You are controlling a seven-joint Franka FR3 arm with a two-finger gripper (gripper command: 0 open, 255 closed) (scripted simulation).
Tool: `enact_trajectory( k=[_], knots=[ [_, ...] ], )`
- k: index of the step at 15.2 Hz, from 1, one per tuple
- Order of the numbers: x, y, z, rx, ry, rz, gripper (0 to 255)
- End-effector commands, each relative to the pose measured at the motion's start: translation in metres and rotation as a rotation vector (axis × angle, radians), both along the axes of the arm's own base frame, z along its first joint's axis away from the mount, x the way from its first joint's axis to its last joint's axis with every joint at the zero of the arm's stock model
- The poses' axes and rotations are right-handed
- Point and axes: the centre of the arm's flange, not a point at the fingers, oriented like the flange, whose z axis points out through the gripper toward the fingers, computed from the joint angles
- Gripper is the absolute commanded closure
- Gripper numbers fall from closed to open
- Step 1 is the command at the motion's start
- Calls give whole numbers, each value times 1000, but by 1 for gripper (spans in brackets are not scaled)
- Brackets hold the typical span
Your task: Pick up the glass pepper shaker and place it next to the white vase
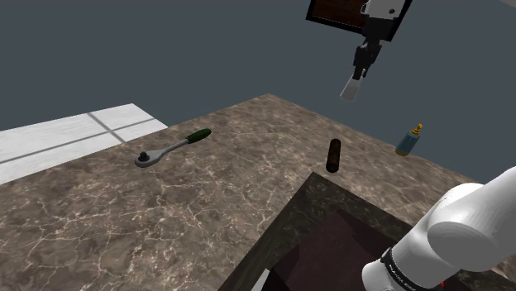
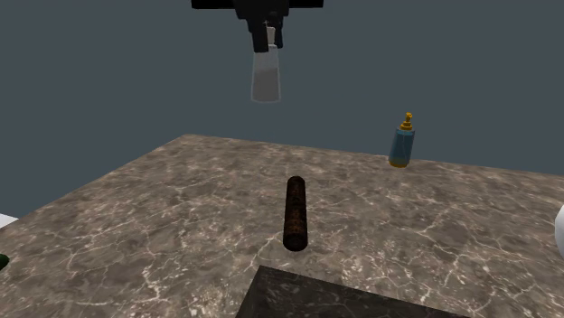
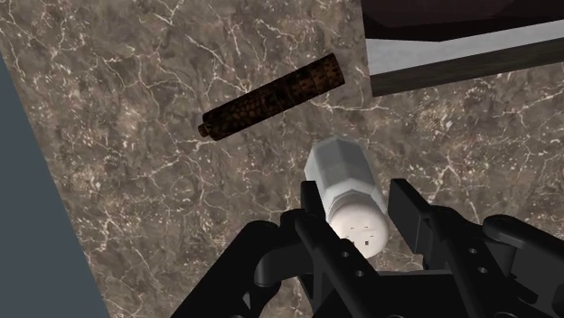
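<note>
A pale, faceted pepper shaker with a holed white cap is clasped between my black fingers. My gripper is shut on it. It hangs high above the brown marble tabletop, with the shaker pointing down below the gripper. In the second exterior view the shaker is above and behind a dark brown cylinder. A white rounded shape is cut off at that view's right edge; I cannot tell what it is.
A dark brown cylinder lies on the table under the gripper. A blue bottle with a gold top is near the far edge. A green-handled ratchet lies toward the shoulder view's left. The dark stand fills the foreground.
</note>
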Motion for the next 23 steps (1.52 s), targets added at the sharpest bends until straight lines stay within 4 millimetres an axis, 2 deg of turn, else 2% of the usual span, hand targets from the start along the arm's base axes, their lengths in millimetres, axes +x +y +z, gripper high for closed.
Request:
enact_trajectory(
  k=[1,13,14,23],
  knots=[
    [-1,0,11,0,0,0,255],
    [-1,0,75,0,0,0,255],
    [-1,0,75,0,0,0,255],
    [-118,-23,75,0,0,0,255]
  ],
)
